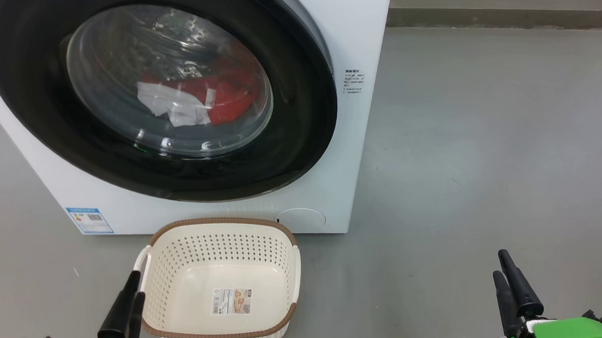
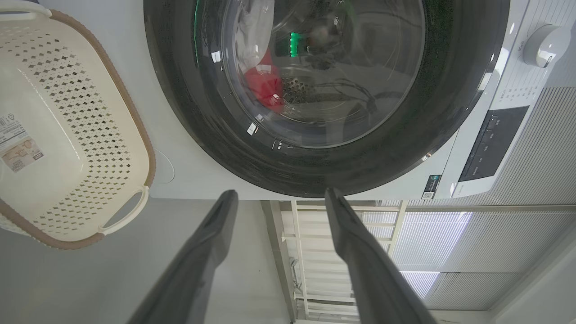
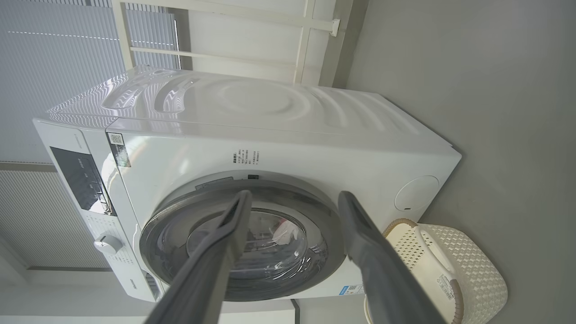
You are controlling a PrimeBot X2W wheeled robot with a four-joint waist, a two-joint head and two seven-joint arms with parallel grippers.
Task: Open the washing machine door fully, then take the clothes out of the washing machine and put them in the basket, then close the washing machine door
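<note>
While empty, left pincer (image 2: 280,192), right pincer (image 3: 294,194) agape.

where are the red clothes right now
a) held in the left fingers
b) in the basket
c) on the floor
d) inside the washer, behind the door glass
d: the clothes show red and white through the glass of the door, inside the washer; there is no cloth in the basket.

So the left gripper (image 2: 280,196) is spread wide facing the shut washing machine door (image 2: 450,112), red clothes (image 2: 264,86) behind glass, basket (image 2: 90,112) alongside.
</note>
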